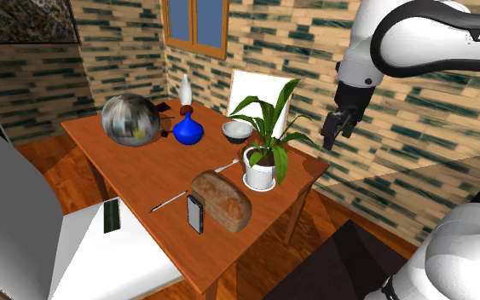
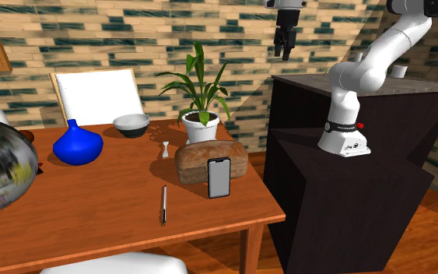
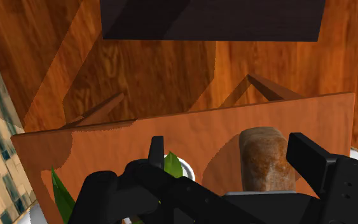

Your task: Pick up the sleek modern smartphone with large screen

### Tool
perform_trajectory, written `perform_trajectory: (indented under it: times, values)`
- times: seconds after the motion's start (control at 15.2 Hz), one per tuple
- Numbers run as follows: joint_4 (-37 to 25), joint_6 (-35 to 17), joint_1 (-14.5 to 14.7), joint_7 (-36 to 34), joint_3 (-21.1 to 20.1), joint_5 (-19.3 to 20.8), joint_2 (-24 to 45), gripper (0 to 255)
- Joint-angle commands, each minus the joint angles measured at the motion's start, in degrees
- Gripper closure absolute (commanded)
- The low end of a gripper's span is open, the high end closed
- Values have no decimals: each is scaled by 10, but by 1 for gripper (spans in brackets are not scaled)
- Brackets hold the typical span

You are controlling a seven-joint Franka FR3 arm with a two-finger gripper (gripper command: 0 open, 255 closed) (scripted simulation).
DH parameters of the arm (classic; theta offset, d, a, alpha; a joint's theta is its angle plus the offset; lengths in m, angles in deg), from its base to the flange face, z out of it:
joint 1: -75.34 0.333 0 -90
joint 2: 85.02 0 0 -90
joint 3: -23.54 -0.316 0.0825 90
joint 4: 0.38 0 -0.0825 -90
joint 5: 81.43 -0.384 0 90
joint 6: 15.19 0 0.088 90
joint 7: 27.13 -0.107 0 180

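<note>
the wooden table (image 1: 127,170) stands in a room of banded brick walls (image 1: 33,81), with a wood-framed window (image 1: 195,21) and a plank floor (image 1: 37,158). the smartphone (image 1: 196,214) stands upright near the table's near edge in the shoulder view, seemingly propped against the bread loaf (image 1: 225,198). the gripper (image 1: 332,132) hangs high past the table's right end, fingers wide apart and holding nothing.

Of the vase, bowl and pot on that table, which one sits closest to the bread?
The white pot holding the green plant: it stands right beside the loaf, while the bowl and blue vase sit farther off.
</note>
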Motion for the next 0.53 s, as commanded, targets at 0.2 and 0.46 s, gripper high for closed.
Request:
perform_trajectory:
  times: [0.2,0.46]
  values:
    - [3,-46,10,-19,-18,-15,46,0]
    - [-4,-104,20,-42,-43,-30,113,0]
